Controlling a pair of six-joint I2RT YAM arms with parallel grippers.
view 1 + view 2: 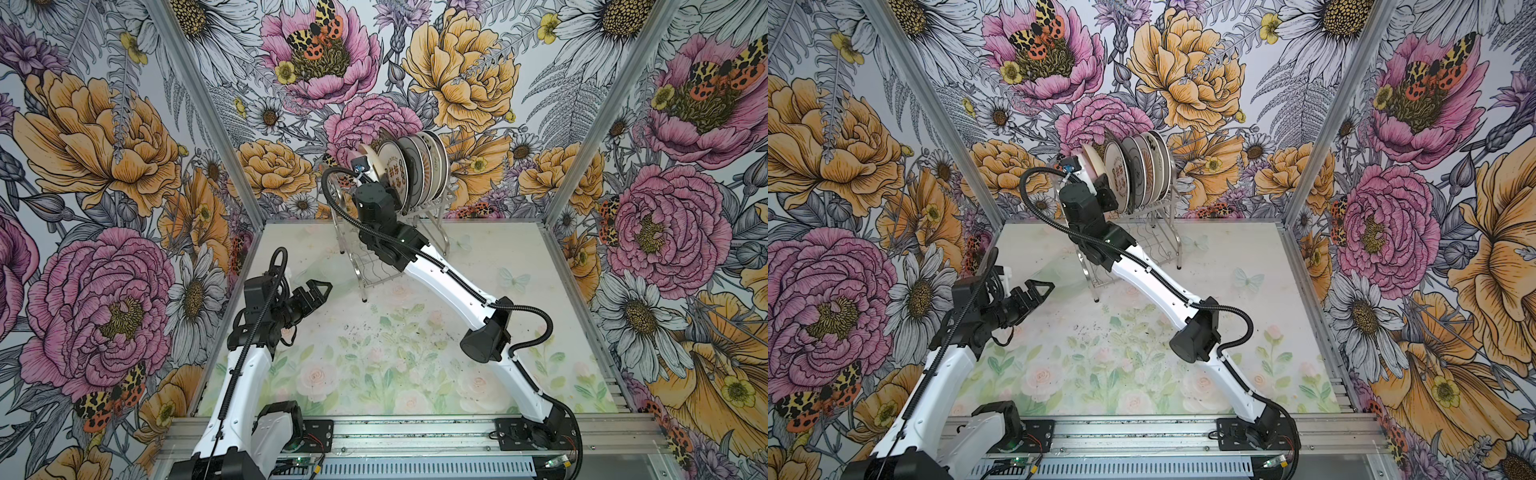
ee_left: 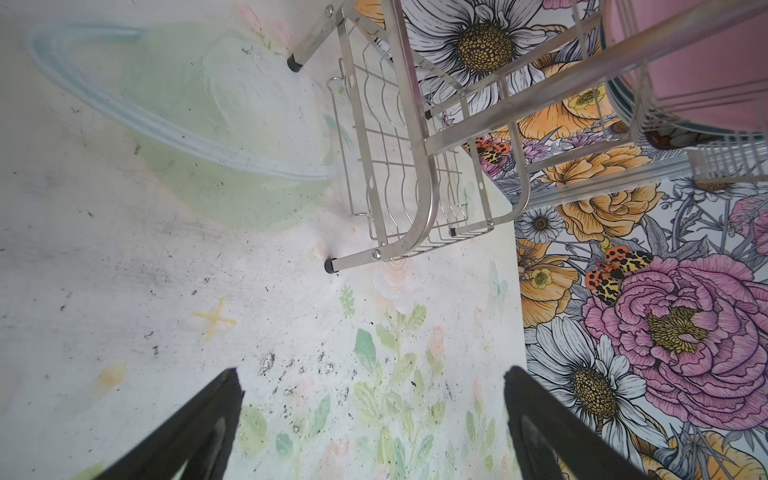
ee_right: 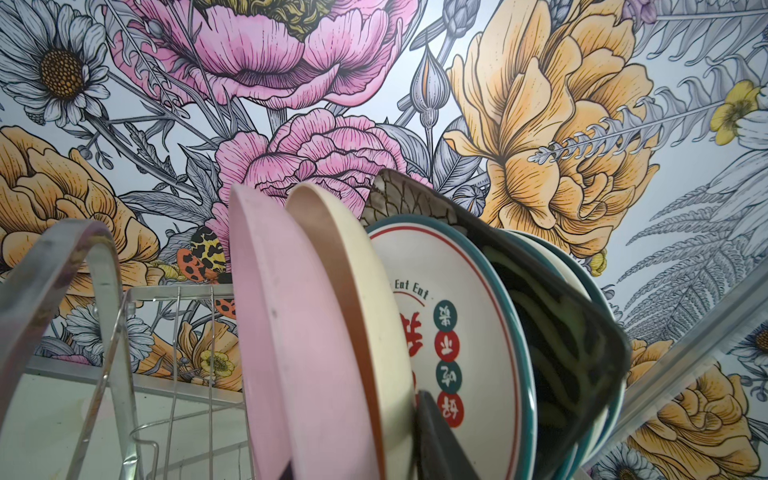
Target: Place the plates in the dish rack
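The dish rack (image 1: pixel 432 216) (image 1: pixel 1163 216) stands at the back of the table, with several plates upright in its top tier. In the right wrist view they run pink plate (image 3: pixel 291 332), cream plate (image 3: pixel 374 311), a white plate printed with characters (image 3: pixel 457 311) and a dark square plate (image 3: pixel 561 332). My right gripper (image 3: pixel 357 432) (image 1: pixel 374 174) straddles the lower rims of the pink and cream plates. One finger (image 3: pixel 436 432) lies between the cream and printed plates. Whether it grips them is unclear. My left gripper (image 1: pixel 320 291) (image 2: pixel 372 374) hangs open over the table, holding nothing.
The rack's lower wire tier (image 2: pixel 395 166) holds nothing, and its feet stand on the floral mat (image 1: pixel 374 353). A faint blue-rimmed oval shape (image 2: pixel 124 108) lies on the mat left of the rack. Flowered walls and metal posts (image 1: pixel 582 124) close in three sides.
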